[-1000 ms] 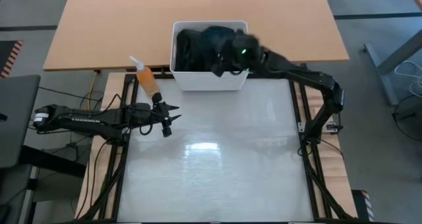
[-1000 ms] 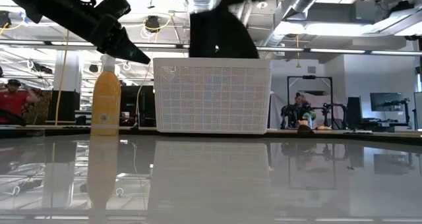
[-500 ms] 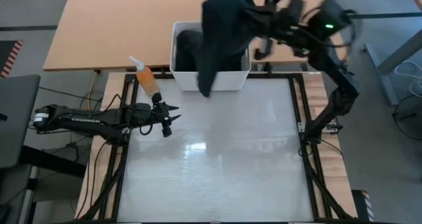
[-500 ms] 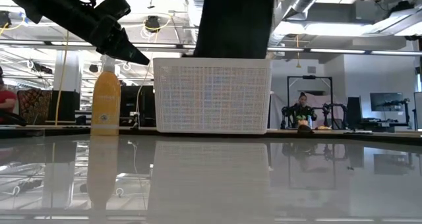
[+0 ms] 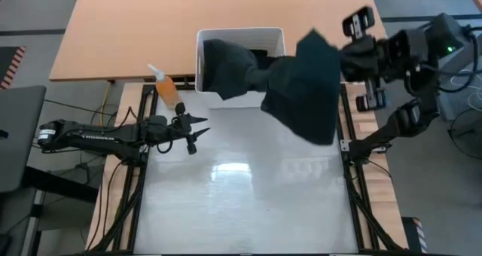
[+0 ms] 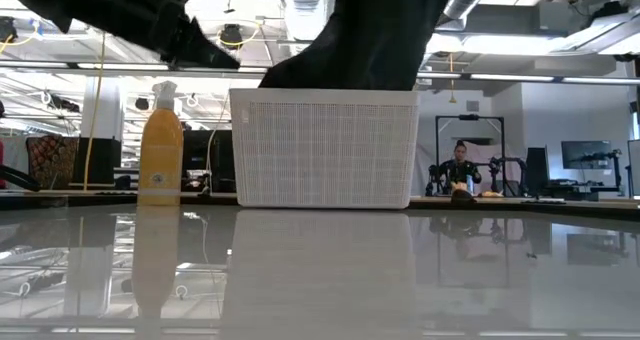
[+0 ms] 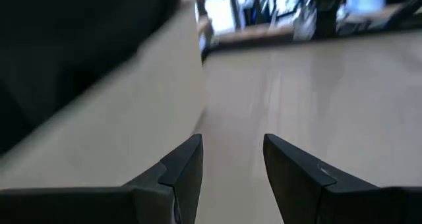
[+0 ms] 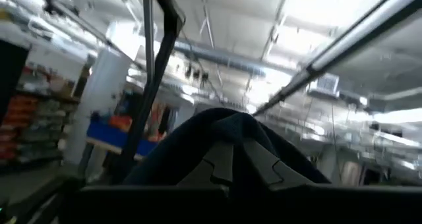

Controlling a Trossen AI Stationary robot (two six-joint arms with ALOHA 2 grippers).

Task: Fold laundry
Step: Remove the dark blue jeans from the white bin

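Observation:
A dark garment of the laundry (image 5: 305, 90) stretches from the white bin (image 5: 280, 35) at the table's far edge up to my right gripper (image 5: 340, 60). That gripper is high above the far right corner and shut on the cloth. In the low view the garment (image 6: 375, 30) rises out of the bin (image 6: 325, 148). More dark laundry (image 5: 222, 60) lies in the bin. My left gripper (image 5: 199, 129) hovers open at the table's left, near the bin, with nothing between its fingers (image 7: 181, 168). My right gripper pinches a bunched fold of the dark garment (image 8: 231, 128) between its two fingers; how many layers, I cannot tell. The fingers come from the table's right side, slanting upward. The cloth drapes below them, and its other end (image 5: 226, 64) lies in the bin.
An orange spray bottle (image 5: 167, 90) stands upright left of the bin, close to my left gripper. A wooden table (image 5: 135, 22) lies beyond the bin. The white tabletop (image 5: 241, 188) spreads toward the near edge. A person (image 6: 460, 165) is far off in the room.
My right gripper has risen from the bin and swung toward the table's right edge, tipping upward, still shut on the garment. The garment has been drawn up out of the bin, one end staying inside. My left gripper has tipped up a little.

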